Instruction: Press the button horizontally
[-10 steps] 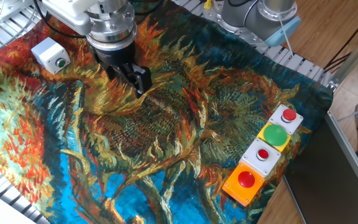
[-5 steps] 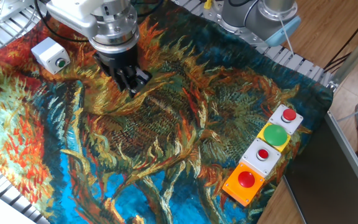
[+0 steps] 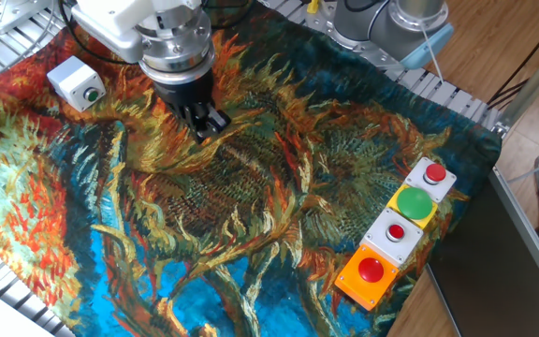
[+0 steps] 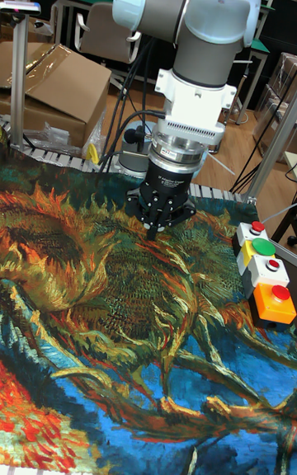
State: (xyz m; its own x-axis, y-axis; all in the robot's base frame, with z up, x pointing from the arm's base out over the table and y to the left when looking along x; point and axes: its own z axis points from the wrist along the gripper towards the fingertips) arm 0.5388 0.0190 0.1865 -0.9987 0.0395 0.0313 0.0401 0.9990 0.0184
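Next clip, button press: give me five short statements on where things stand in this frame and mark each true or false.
1. The white box with the small green button sits at the far left of the cloth. True.
2. The pincer is touching that button. False: it hangs over the cloth, well to the right of the box.
3. Four button units stand in a row at the cloth's right edge. True: a red button, the green dome button, a small red one and the red on orange.
4. The green dome button has a grey base. False: its base is yellow.
5. The white box lies among the four units. False: it stands alone on the opposite side.
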